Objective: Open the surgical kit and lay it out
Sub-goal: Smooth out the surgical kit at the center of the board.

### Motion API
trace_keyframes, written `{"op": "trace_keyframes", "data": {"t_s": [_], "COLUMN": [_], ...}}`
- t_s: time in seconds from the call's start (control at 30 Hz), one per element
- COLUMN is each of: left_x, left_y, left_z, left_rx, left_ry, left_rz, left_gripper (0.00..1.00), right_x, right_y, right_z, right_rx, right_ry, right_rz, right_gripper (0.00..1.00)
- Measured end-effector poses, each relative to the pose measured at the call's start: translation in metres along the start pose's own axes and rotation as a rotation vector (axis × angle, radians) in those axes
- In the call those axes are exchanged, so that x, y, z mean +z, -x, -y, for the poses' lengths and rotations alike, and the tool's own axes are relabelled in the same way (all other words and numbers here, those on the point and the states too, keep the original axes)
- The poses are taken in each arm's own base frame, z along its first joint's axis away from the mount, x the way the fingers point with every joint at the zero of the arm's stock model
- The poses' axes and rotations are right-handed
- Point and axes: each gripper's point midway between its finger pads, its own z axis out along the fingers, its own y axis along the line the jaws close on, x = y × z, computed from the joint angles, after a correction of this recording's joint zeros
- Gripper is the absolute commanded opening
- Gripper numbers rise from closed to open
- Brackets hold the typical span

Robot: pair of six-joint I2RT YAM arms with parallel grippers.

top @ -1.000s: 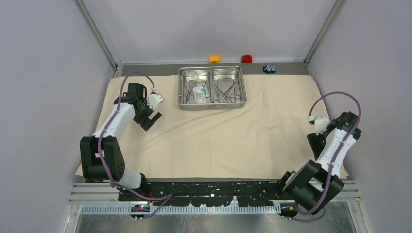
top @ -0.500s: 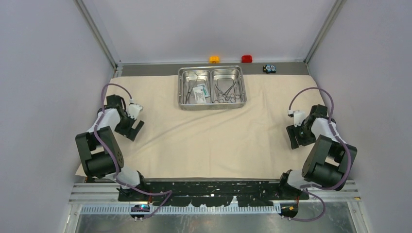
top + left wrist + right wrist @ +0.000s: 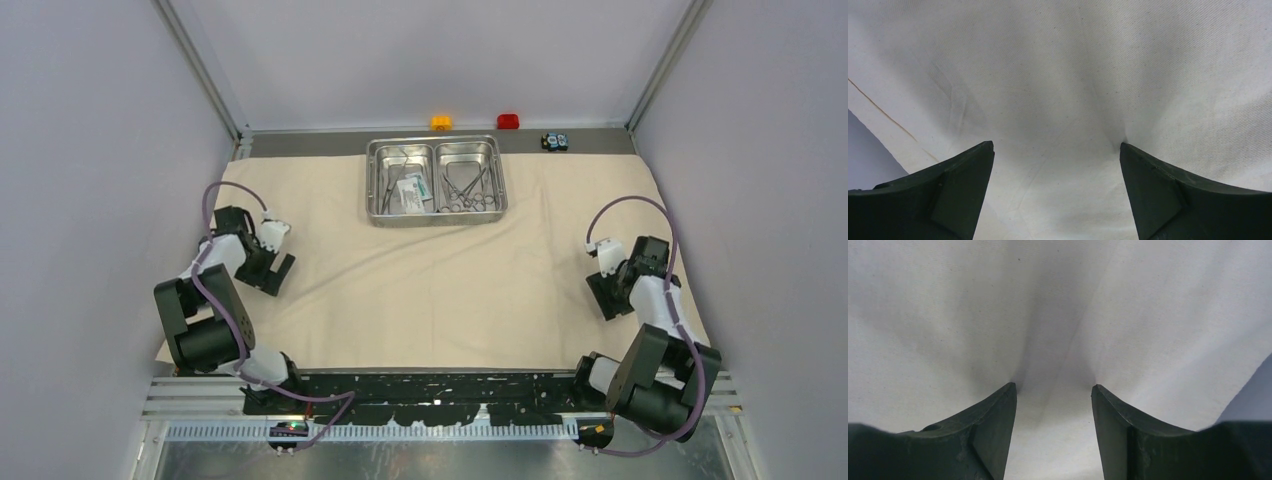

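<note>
The beige cloth (image 3: 450, 290) lies spread flat over the table. At its far middle stands the steel tray (image 3: 436, 219). Its left compartment holds straight handles (image 3: 388, 180) and a white/teal packet (image 3: 410, 192). The right compartment holds ring-handled clamps (image 3: 465, 187). My left gripper (image 3: 278, 274) is low over the cloth's left part, open wide with only cloth (image 3: 1058, 90) between its fingers (image 3: 963, 180). Over the cloth's right part my right gripper (image 3: 603, 293) is also down and open. Bare cloth (image 3: 1053, 315) shows between its fingertips (image 3: 1003, 405).
An orange block (image 3: 441, 122), a red block (image 3: 508, 121) and a small black-and-blue gadget (image 3: 554, 141) sit on the grey strip behind the cloth. Walls close in both sides. The cloth's left hem (image 3: 878, 112) and the side wall show in the left wrist view.
Both arms have folded back and come down toward the cloth. The left gripper moved nearer and leftward, the right gripper moved inward to the left. The tray has not moved.
</note>
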Motion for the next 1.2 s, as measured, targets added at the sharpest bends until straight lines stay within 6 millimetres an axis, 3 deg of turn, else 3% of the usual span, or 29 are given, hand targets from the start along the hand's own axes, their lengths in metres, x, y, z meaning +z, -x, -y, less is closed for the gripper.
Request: {"op": "trace_keyframes", "data": {"t_s": [0.27,0.5,0.63,0.77,0.87,0.93,1.03,1.13,1.2], "left_x": [-0.002,-0.005,-0.011,-0.017,-0.033,-0.048,-0.069,-0.071,-0.060], "left_y": [-0.003,-0.004,-0.016,-0.029,-0.007,0.026,0.091,0.153,0.194], "left_z": [-0.002,-0.004,-0.008,-0.001,-0.003,-0.015,-0.035,-0.027,-0.012], "left_rx": [-0.014,0.025,0.070,0.067,0.023,-0.015,-0.059,-0.055,-0.037], "left_ry": [0.035,0.069,0.110,0.077,0.033,0.030,0.038,0.004,-0.034], "left_rz": [0.050,0.076,0.039,-0.009,0.043,0.128,0.274,0.359,0.379], "left_gripper": [0.99,0.99,1.00,1.00,0.99,0.98,0.98,0.98,0.98], "right_x": [-0.015,-0.029,-0.042,-0.057,-0.066,-0.068,-0.063,-0.050,-0.034], "right_y": [-0.032,-0.067,-0.061,-0.016,0.035,0.071,0.131,0.191,0.229], "right_z": [0.011,-0.010,-0.016,0.001,0.019,0.025,0.023,0.010,0.001], "right_rx": [-0.080,-0.138,-0.123,-0.053,0.012,0.043,0.056,0.051,0.052], "right_ry": [-0.132,-0.038,0.032,0.041,0.048,0.057,0.079,0.113,0.123], "right_rz": [-0.073,-0.225,-0.232,-0.111,0.013,0.089,0.190,0.265,0.300], "right_gripper": [0.62,0.62,0.62,0.63,0.64,0.64,0.65,0.65,0.64]}}
